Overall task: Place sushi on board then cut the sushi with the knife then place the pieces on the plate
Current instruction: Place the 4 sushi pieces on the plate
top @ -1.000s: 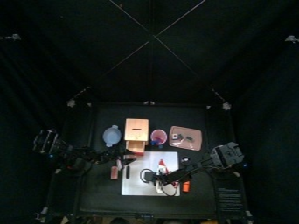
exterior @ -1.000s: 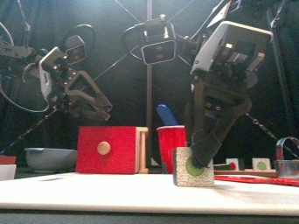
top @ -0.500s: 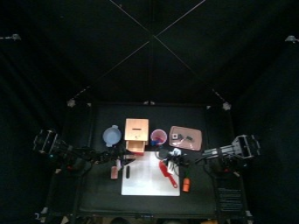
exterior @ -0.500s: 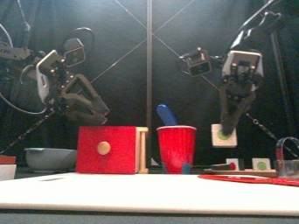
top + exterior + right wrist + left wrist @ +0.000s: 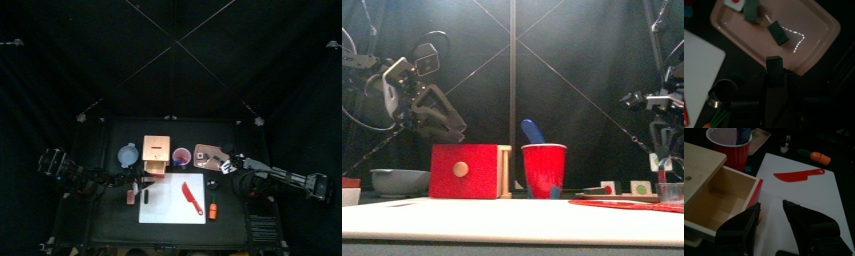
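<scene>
Knife [image 5: 193, 198] on board [image 5: 162, 208], tray [image 5: 211, 156] behind-right

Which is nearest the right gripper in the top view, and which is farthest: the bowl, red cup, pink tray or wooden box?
From the right gripper, which holds a sushi piece:
1. Pink tray, right by it, on the right side.
2. Red cup, left of the tray.
3. Wooden box, further left.
4. Blue-grey bowl, far left.

Black curtains [image 5: 171, 40] on every side, small black table [image 5: 114, 135]
</scene>
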